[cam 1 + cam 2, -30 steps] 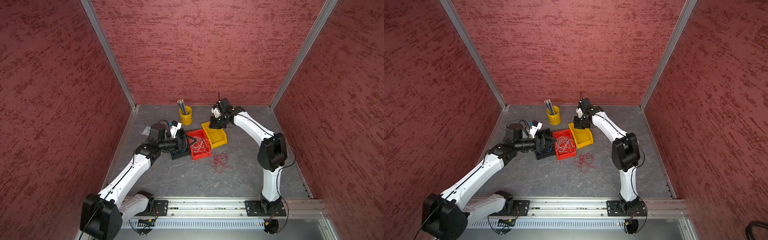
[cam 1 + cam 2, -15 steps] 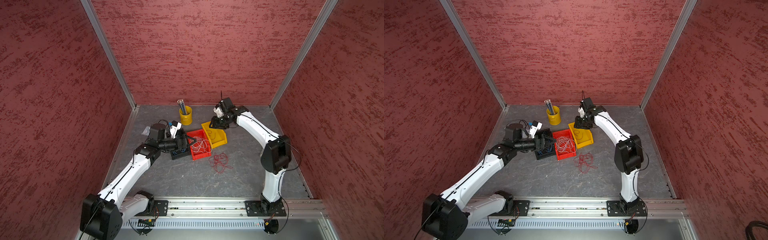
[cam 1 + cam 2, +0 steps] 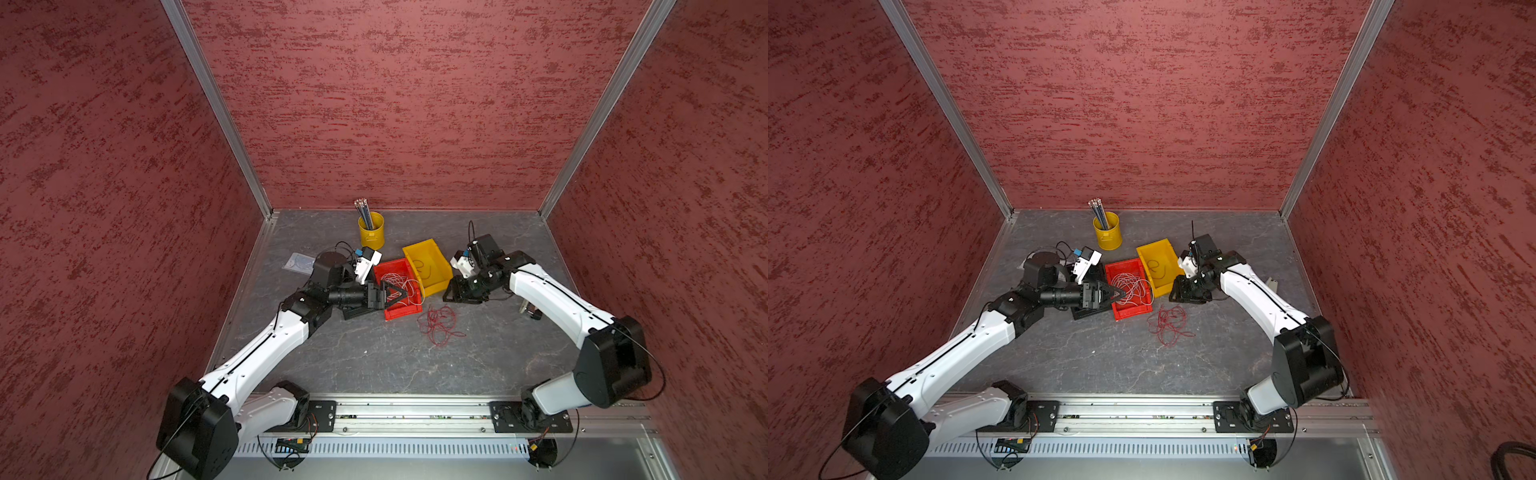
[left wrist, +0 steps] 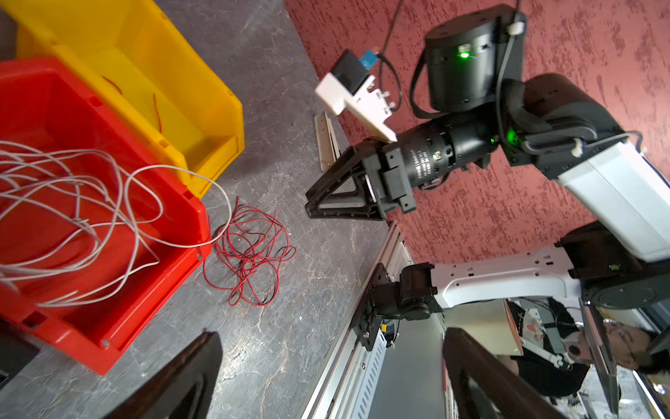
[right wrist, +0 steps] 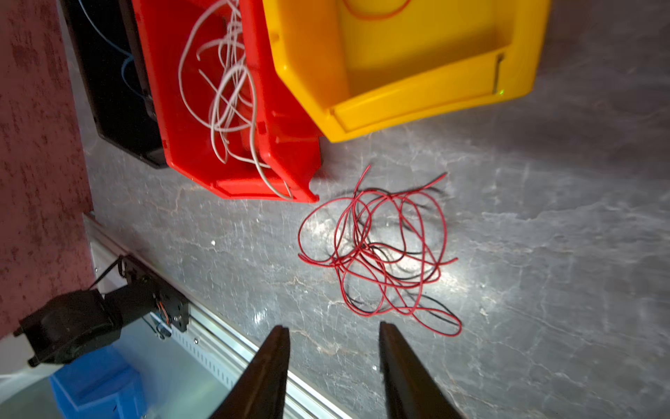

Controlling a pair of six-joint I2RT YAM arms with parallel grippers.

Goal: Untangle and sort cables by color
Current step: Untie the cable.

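A tangle of red cables [image 3: 438, 326] [image 3: 1169, 326] [image 5: 380, 250] lies on the floor in front of the bins. Whitish-grey cables [image 3: 395, 282] [image 4: 72, 217] fill the red bin [image 3: 401, 312], one loop hanging over its rim. One red cable [image 4: 157, 112] lies in the yellow bin [image 3: 436, 253]. Blue cables [image 5: 127, 69] show in the black bin [image 5: 108, 90]. My left gripper [image 3: 392, 293] [image 4: 330, 335] hovers wide open over the red bin, holding nothing. My right gripper [image 3: 446, 297] [image 5: 333, 326] stands open and empty, low beside the yellow bin's near right corner, above the red tangle.
A yellow cup of pencils [image 3: 371, 232] stands at the back. A clear plastic bag [image 3: 298, 262] lies far left, and a small metal bracket [image 3: 524, 307] sits under the right arm. The aluminium rail [image 3: 415, 415] runs along the front edge; red walls enclose three sides.
My right gripper has opened and swung from above the yellow bin's far end down to its near right side. The left arm has shifted slightly to the right.
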